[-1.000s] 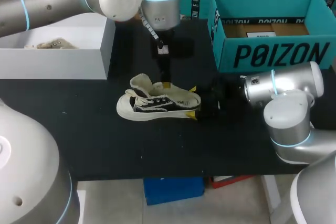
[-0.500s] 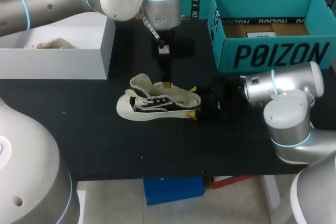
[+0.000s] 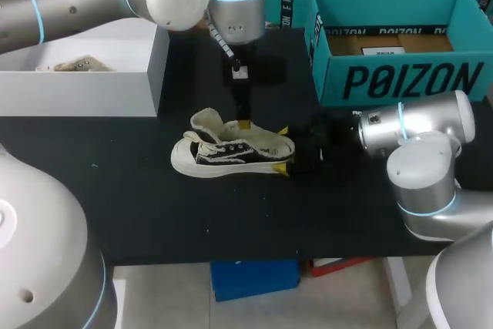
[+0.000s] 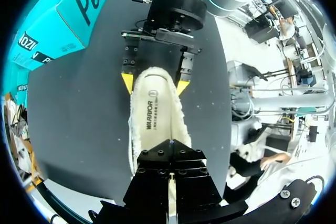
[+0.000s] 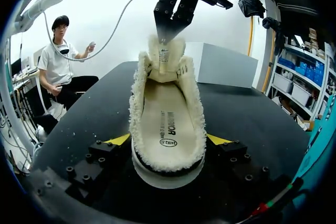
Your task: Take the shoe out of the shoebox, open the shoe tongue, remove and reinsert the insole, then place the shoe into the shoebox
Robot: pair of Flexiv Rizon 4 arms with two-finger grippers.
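Right gripper (image 5: 168, 141): closed on the heel, one yellow tip pressed to each side.
Shoe (image 5: 167, 153): upright on the black table (image 5: 89, 119), heel between the right gripper's fingers, toe pointing away from it.
Insole (image 5: 166, 114): lying inside the shoe, just ahead of the right gripper.
Tongue (image 5: 164, 59): raised, at the far end of the opening.
Left gripper (image 5: 164, 39): above the tongue, fingers pinched on its top edge.
Shoebox (image 3: 400, 52): teal, open, off to the right gripper's side, apart from the shoe.
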